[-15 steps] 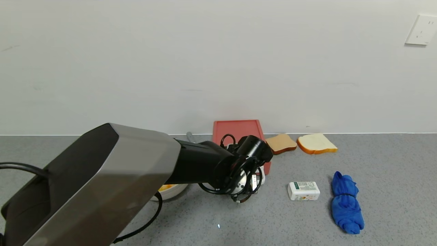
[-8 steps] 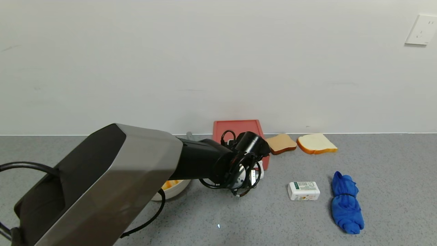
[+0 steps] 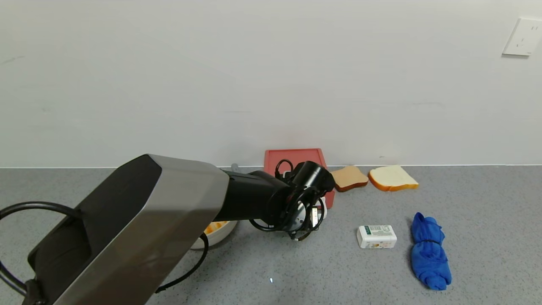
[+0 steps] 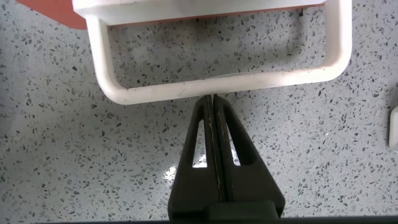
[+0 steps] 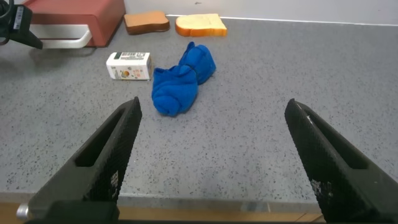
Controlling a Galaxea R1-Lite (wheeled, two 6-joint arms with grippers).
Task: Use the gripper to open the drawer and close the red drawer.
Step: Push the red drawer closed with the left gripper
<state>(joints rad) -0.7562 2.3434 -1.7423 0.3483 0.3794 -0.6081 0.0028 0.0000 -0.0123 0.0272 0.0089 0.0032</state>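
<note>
The salmon-red drawer (image 3: 295, 159) stands against the back wall. Its white loop handle (image 4: 217, 84) faces me and also shows in the right wrist view (image 5: 62, 42). My left gripper (image 4: 211, 96) is shut and empty, with its fingertips pressed against the outer bar of the handle. In the head view its black wrist (image 3: 311, 180) covers the drawer's front, so I cannot see how far the tray is out. My right gripper (image 5: 212, 106) is open and empty, low over the table's near edge, well apart from the drawer.
A beige bowl (image 3: 216, 233) sits partly under my left arm. Two bread slices (image 3: 348, 178) (image 3: 393, 178) lie right of the drawer. A small white box (image 3: 377, 236) and a rolled blue cloth (image 3: 430, 252) lie further right and nearer.
My left wrist has moved toward the wall, and the drawer's red front and white handle have gone back with it.
</note>
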